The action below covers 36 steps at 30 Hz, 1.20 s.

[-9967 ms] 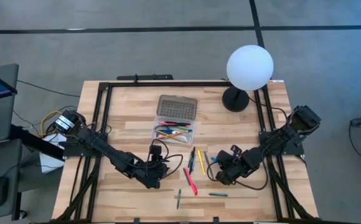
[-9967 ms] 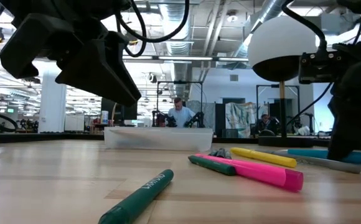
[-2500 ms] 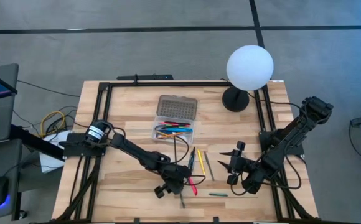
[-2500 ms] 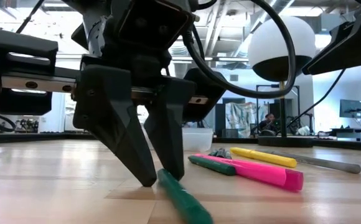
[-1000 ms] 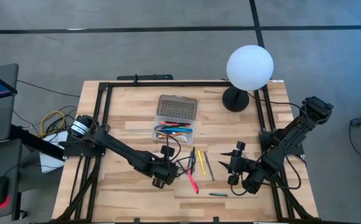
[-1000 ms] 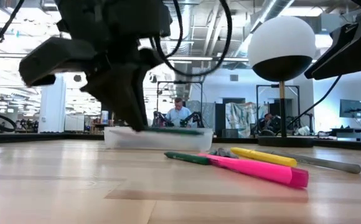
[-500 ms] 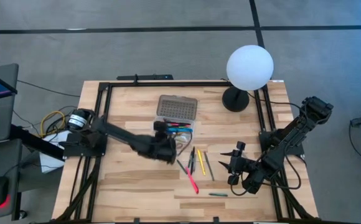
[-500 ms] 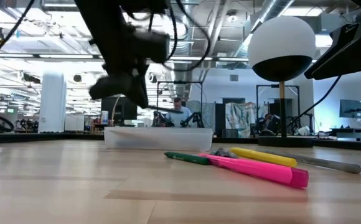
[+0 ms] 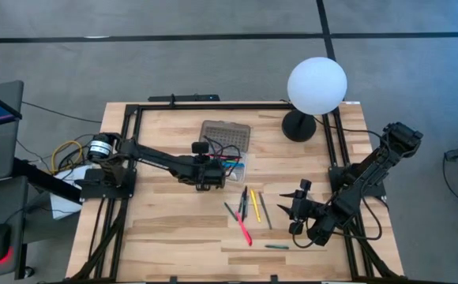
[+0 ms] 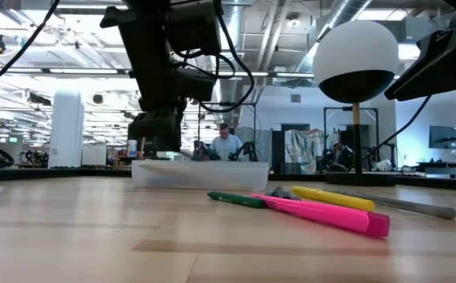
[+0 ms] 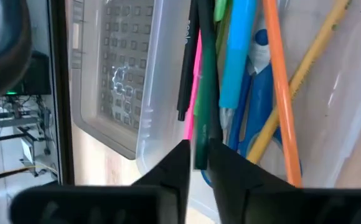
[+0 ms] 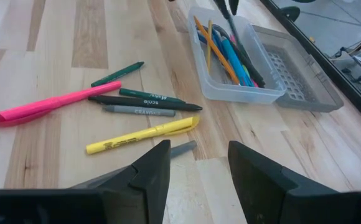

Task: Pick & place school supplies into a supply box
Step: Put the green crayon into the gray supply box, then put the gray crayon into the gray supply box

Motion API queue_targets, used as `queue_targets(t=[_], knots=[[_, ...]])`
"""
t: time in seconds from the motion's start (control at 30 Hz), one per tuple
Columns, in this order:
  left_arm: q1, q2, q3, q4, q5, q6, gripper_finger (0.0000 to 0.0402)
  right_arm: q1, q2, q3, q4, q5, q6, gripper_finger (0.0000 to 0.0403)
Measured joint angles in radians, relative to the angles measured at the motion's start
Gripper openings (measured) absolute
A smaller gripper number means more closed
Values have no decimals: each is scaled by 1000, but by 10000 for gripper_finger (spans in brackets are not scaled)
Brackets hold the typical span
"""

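The supply box (image 9: pixel 222 167) stands open at mid-table, its grey gridded lid (image 9: pixel 225 136) laid flat on the far side. Pens and blue-handled scissors (image 11: pixel 261 99) lie in its tray (image 11: pixel 159 93). My left gripper (image 11: pixel 199 152) hovers over the tray (image 9: pixel 211 177). Its fingers stand a narrow gap apart on either side of the end of a dark green marker (image 11: pixel 202 93), which lies among the other pens. Pink (image 9: pixel 242 229), yellow (image 9: pixel 254 205), black (image 9: pixel 243 203) and green (image 9: pixel 230 211) pens lie loose on the table. My right gripper (image 9: pixel 298 207) waits open to their right.
A lamp with a white globe (image 9: pixel 317 85) on a black base (image 9: pixel 298 126) stands at the far right. A grey pencil (image 9: pixel 265 211) and a teal pen (image 9: pixel 276 246) lie near my right gripper. A black frame (image 9: pixel 213 106) rims the table.
My left gripper has carried the green marker toward the far edge, from near the loose pens to above the supply box. The marker now lies in the tray with the others. The loose pens have stayed put.
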Motion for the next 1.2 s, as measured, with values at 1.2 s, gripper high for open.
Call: queue_targets(t=[1.2], knots=[[-422, -1, 1, 49, -124, -252, 118, -16, 156, 0, -521, -478, 971, 154]])
